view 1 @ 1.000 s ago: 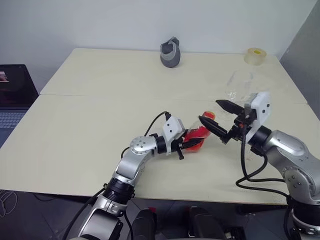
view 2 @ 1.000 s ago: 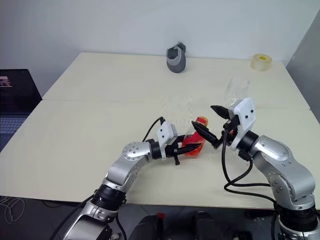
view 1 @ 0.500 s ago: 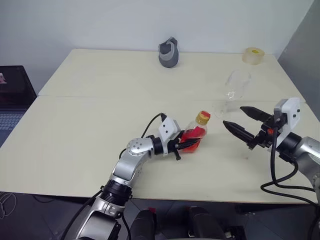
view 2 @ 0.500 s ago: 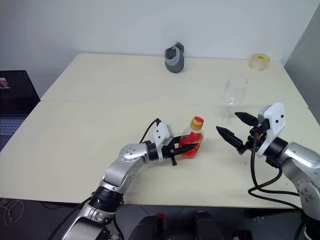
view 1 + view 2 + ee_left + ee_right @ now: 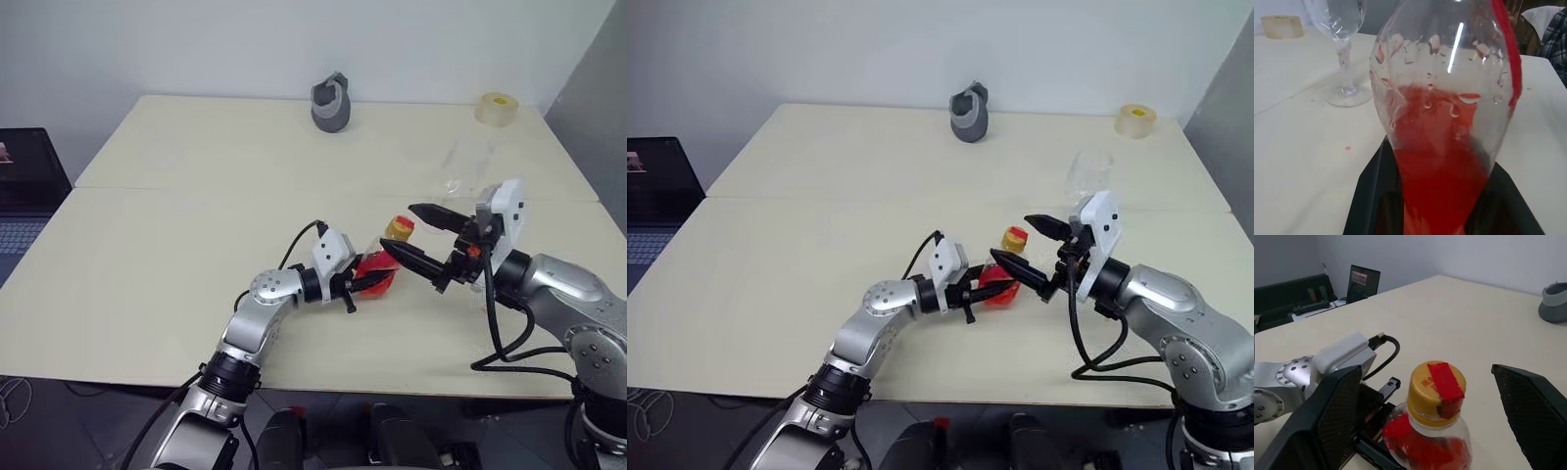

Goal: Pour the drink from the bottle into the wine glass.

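Right now the left claw (image 5: 364, 285) is clamped on the lower body of the bottle (image 5: 384, 262), holding it roughly upright over the front half of the tabletop (image 5: 176, 245). Its yellow cap (image 5: 1437, 390), crossed by a strip of red tape, is on, and the drink (image 5: 1442, 171) sits in the lower part. Beside it, the right claw (image 5: 417, 235) is spread wide, one finger on either side of the cap without touching. Behind it stands the wine glass (image 5: 1342, 44), empty.

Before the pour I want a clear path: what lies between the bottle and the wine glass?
Bare tabletop between bottle and wine glass, in the left wrist view.
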Controlling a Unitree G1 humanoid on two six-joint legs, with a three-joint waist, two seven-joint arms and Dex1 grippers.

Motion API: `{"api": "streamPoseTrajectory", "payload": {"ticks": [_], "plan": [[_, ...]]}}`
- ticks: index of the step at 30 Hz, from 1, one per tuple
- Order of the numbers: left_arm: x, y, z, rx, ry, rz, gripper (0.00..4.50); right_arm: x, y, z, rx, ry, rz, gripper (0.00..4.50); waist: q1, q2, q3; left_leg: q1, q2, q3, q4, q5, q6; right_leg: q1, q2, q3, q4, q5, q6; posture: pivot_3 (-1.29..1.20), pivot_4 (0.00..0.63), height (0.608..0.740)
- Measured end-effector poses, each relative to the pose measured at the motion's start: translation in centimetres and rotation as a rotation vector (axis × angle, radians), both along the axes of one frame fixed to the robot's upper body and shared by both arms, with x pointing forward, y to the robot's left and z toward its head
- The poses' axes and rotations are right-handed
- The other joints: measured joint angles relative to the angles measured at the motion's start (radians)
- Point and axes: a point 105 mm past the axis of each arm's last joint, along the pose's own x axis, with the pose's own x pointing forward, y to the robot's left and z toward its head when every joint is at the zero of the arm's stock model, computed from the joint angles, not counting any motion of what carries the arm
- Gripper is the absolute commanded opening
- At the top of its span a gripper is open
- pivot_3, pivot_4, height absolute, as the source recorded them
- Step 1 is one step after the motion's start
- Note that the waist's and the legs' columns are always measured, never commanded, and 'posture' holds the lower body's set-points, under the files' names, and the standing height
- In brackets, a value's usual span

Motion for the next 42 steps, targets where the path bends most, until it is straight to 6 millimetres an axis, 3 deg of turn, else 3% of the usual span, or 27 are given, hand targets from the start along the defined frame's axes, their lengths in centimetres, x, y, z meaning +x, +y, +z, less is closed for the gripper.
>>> {"api": "streamPoseTrajectory", "payload": {"ticks": [4, 14, 19, 24, 28, 31, 34, 37, 42], "plan": [[0.0, 0.0, 0.1, -0.001, -0.005, 0.000, 1.01, 0.3, 0.1, -0.1, 0.015, 0.009, 0.001, 4.50, 0.000, 0.000, 0.000, 0.000, 0.000, 0.000, 0.000, 0.000, 0.000, 0.000, 0.000, 0.000, 0.000, 0.000, 0.000, 0.00, 0.150, 0.740], [0.1, 0.0, 0.1, 0.000, -0.005, 0.006, 1.01, 0.6, 0.3, -0.2, 0.006, -0.007, 0.000, 1.22, 0.000, 0.000, 0.000, 0.000, 0.000, -0.001, 0.000, 0.000, 0.000, 0.000, 0.000, 0.000, 0.000, 0.000, 0.000, 0.00, 0.150, 0.740], [0.1, 0.0, 0.1, -0.001, -0.005, 0.009, 1.01, 0.5, 0.1, 0.0, -0.035, -0.045, 0.006, 1.22, 0.000, 0.000, 0.000, 0.000, 0.000, 0.000, 0.000, 0.000, 0.000, 0.000, 0.000, -0.001, 0.000, 0.000, 0.000, 0.00, 0.150, 0.740], [0.2, 0.1, 0.1, 0.001, -0.005, 0.014, 1.00, 0.2, -0.1, 1.4, -0.147, -0.242, -0.007, 1.22, 0.000, 0.000, 0.000, 0.000, 0.001, 0.000, 0.000, 0.000, 0.000, 0.000, 0.000, -0.001, 0.000, 0.000, 0.000, 0.00, 0.150, 0.740], [0.1, 0.0, 0.1, -0.002, -0.004, 0.013, 1.00, -0.1, 0.4, 1.6, -0.029, -0.181, 0.023, 1.22, 0.000, 0.000, 0.000, 0.000, 0.001, -0.001, 0.000, 0.000, 0.000, 0.000, 0.000, 0.000, 0.000, 0.000, 0.000, 0.00, 0.150, 0.740], [0.1, 0.0, 0.1, -0.004, -0.004, 0.013, 1.00, 0.0, -1.0, 1.6, 0.039, -0.114, -0.031, 1.21, 0.000, 0.000, 0.000, 0.000, 0.000, -0.001, 0.000, 0.000, 0.000, 0.000, -0.001, 0.000, 0.000, 0.000, 0.000, 0.00, 0.150, 0.740], [0.2, 0.1, 0.2, -0.016, 0.005, 0.015, 1.00, 0.2, -3.8, 0.0, 0.016, -0.050, -0.149, 1.21, 0.007, 0.000, 0.000, -0.001, -0.001, -0.001, 0.000, 0.000, 0.000, 0.000, -0.001, -0.001, 0.000, 0.000, 0.000, 0.00, 0.150, 0.740], [0.3, 0.9, 0.8, -0.059, 0.027, 0.029, 1.00, 0.1, -7.2, -3.6, -0.045, 0.050, -0.294, 1.21, 0.009, 0.000, 0.000, 0.000, 0.000, 0.000, 0.000, 0.000, 0.000, 0.000, -0.001, 0.000, 0.000, 0.000, 0.000, 0.00, 0.150, 0.740], [-0.4, 1.1, 1.0, -0.055, 0.034, -0.007, 1.00, -0.3, -9.7, -7.5, -0.111, 0.102, -0.431, 1.21, -0.002, 0.001, 0.000, 0.002, 0.001, 0.001, -0.001, 0.000, 0.000, 0.000, 0.001, 0.001, 0.001, -0.002, 0.003, 0.00, 0.150, 0.740]]}}
